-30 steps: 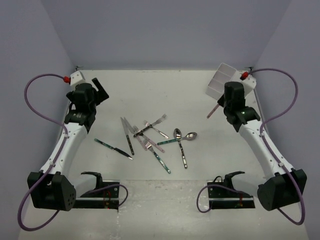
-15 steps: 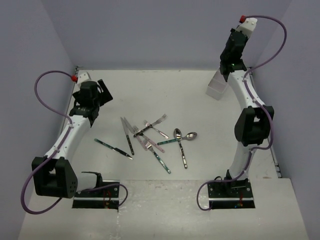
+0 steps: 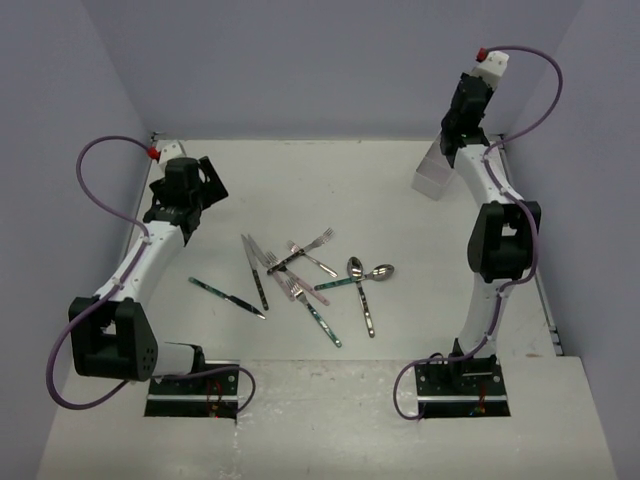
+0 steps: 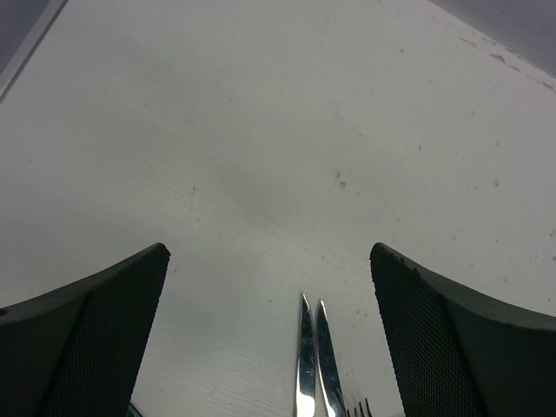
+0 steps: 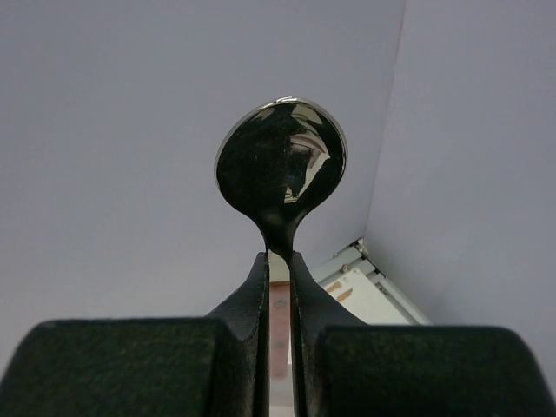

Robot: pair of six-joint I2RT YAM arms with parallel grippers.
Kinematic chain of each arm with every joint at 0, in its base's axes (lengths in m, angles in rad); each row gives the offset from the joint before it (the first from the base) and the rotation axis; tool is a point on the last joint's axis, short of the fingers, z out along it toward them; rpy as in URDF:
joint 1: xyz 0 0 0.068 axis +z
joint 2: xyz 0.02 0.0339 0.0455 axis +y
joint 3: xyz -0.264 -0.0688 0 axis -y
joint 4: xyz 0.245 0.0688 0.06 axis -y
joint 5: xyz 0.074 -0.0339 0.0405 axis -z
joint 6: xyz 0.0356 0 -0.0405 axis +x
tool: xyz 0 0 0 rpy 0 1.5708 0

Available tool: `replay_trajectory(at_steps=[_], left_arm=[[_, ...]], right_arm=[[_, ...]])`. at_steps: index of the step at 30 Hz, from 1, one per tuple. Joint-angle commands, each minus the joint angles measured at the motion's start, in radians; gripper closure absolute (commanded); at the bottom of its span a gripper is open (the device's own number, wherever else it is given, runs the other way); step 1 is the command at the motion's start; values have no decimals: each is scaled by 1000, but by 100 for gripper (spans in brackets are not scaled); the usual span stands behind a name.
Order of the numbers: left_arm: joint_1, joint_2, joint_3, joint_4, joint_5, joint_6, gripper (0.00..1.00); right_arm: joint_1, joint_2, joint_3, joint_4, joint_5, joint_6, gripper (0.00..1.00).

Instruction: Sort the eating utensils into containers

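The right arm point(image 3: 497, 230) has swung way up — the right gripper point(image 5: 278, 261), pinching a spoon point(image 5: 281, 165), is now high above the white bin point(image 3: 435, 176) (the left arm point(image 3: 150, 255) reached back a bit).

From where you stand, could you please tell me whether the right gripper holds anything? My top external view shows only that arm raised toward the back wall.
Observer: Yes. In the right wrist view, the right gripper is shut on a spoon, whose bowl stands above the fingertips.
Operator: Thank you. Which part is clamped?
Observer: The neck just below the bowl. The handle runs down into the slit between the fingers.
Operator: And what does the left gripper have beneath it?
Observer: In the left wrist view, the left gripper is wide open and holds nothing. Two knife blades lie side by side on the table between its fingers.
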Motion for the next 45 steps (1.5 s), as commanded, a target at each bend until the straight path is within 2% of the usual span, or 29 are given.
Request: replay_trajectory(at_steps=[1,10,21,23,24,25,27,28,29,30,32,33,36,37,41,45], left_arm=[[4,-2,39,0,5,6,0],[4,1,36,0,8,3,0],[4,4,35,-16,-3,12,0],[4,4,39,-27,-1,20,0],[4,2,42,-32,-3,20,0],[4,2,42,-33,0,22,0],[4,1,47,-43,3,22,0],[4,-2,47,-44,10,20,0],[4,-4,44,-46,13,20,0],[4,-7,41,-47,17,19,0],[4,-13,32,-44,28,13,0],[4,-16,27,-44,30,8,0],[4,-21,13,-44,31,-3,0],[4,-22,10,-44,36,-6,0],[4,-22,-10,-33,65,-12,0],[3,-21,-17,-30,103,-14,0]], right_arm=[[-17,10,-27,34,-25,61,100],[-20,26,-132,12,-38,127,100],[-20,1,-107,-152,-48,195,73],[-20,-39,-112,-182,-48,224,64],[-18,-52,-110,-201,-48,241,52],[-20,-83,-112,-228,-48,253,43],[-20,-121,-118,-258,-73,297,33],[-20,-161,-126,-294,-91,329,24],[-18,-181,-126,-319,-129,349,21],[-15,-200,-127,-345,-146,369,13],[-3,-253,-133,-451,-180,418,8],[5,-270,-135,-538,-180,437,1],[47,-339,-175,-682,-179,533,1],[61,-362,-242,-727,-191,557,1],[193,-462,-429,-725,-298,526,1],[343,-451,-474,-915,-343,491,1]])
